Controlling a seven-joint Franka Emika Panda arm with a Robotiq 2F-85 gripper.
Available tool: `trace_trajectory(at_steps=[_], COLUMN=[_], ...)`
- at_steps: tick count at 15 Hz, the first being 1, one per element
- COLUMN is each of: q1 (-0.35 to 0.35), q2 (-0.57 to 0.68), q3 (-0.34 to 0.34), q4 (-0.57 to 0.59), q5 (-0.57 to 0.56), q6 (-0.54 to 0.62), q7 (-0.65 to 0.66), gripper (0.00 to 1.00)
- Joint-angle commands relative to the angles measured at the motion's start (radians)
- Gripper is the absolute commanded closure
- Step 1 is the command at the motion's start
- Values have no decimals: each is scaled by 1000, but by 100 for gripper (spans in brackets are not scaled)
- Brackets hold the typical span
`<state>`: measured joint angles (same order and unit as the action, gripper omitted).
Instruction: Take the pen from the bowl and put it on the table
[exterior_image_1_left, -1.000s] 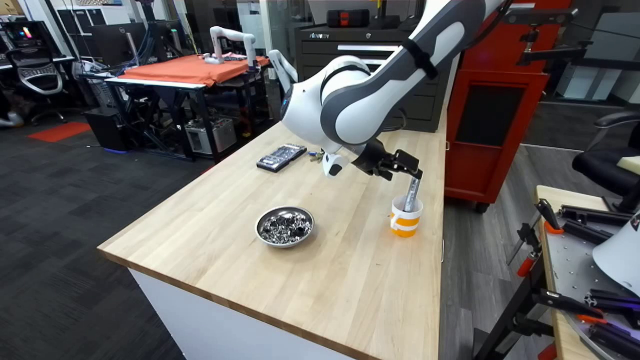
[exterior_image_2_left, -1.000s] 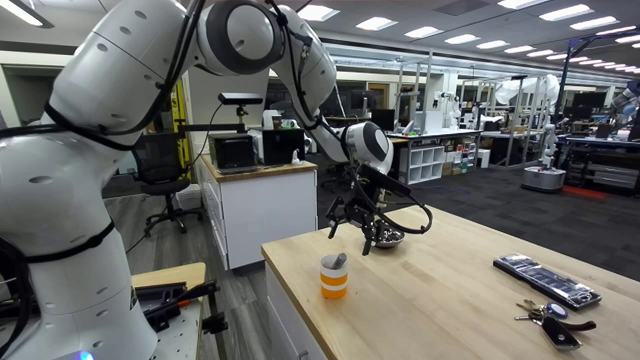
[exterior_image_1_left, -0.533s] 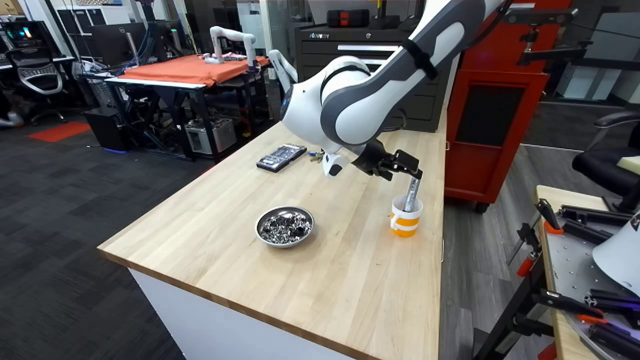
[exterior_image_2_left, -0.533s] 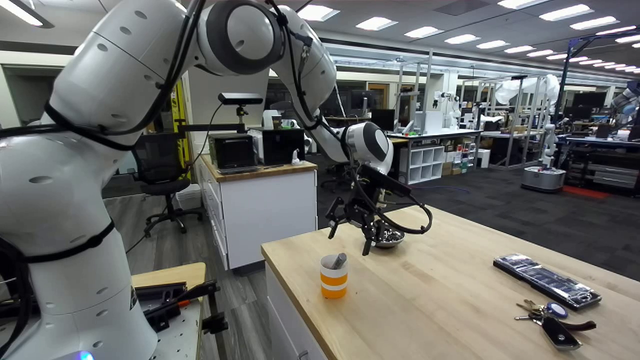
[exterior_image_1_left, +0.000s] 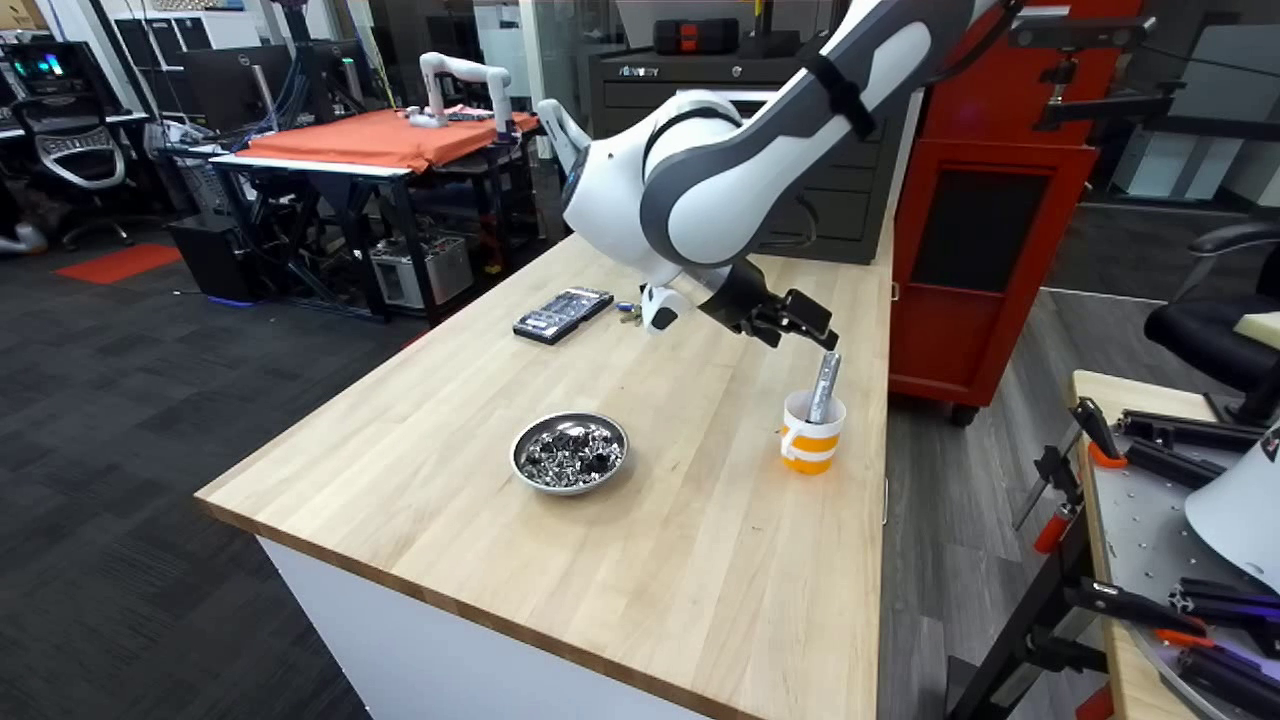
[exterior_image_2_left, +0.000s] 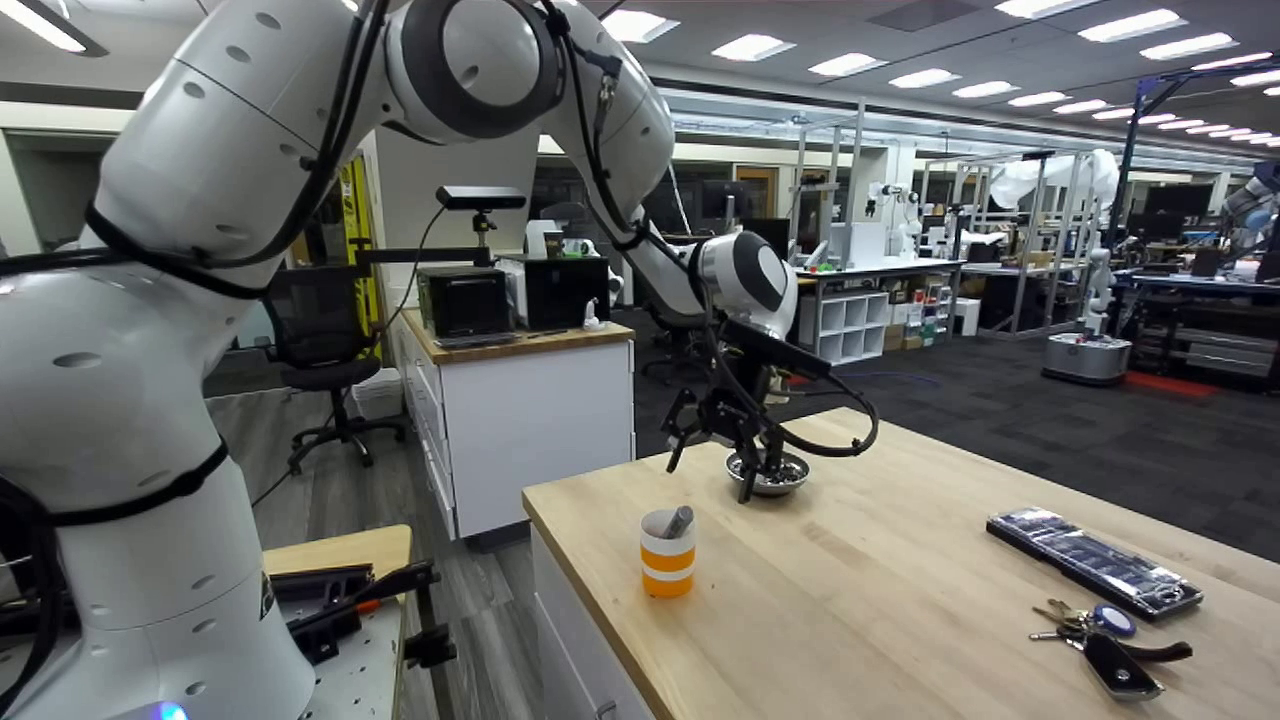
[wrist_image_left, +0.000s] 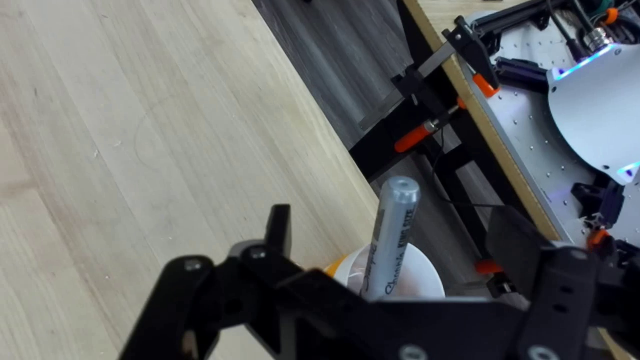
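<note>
Here, reading “Sharpie” and “KING SIZE” along a silver-grey, cylindrical pen (wrist_image_left: 391, 240), leaning inside an orange-and-white striped, cup-like bowl (exterior_image_2_left: 667, 562) on a light wooden butcher-block table (exterior_image_2_left: 880, 620), just below the black, two-fingered gripper (exterior_image_2_left: 708, 484). Spread wide at the gripper, clear of the pen. Beyond the gripper, in an exterior view, showing pale lettering too blurred to read on a dark grey drawer cabinet (exterior_image_1_left: 842, 212).

White-and-grey arm (exterior_image_2_left: 235, 130) arched high, wrist (exterior_image_2_left: 745, 275) bent, black end effector (exterior_image_2_left: 709, 482) slanting downward, fingers (wrist_image_left: 278, 227) spread wide
</note>
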<state>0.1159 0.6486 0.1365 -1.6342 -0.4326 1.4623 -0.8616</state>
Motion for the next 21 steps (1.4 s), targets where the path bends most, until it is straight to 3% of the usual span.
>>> trace_trajectory(at_steps=[1, 9, 21], q1=[-38, -101, -98], q2=[-85, -237, -507], q3=[-2, -11, -43], q4=[-60, -230, -622], q5=[61, 200, 299], q6=[65, 266, 608], q7=[86, 253, 595], gripper=[0, 0, 0])
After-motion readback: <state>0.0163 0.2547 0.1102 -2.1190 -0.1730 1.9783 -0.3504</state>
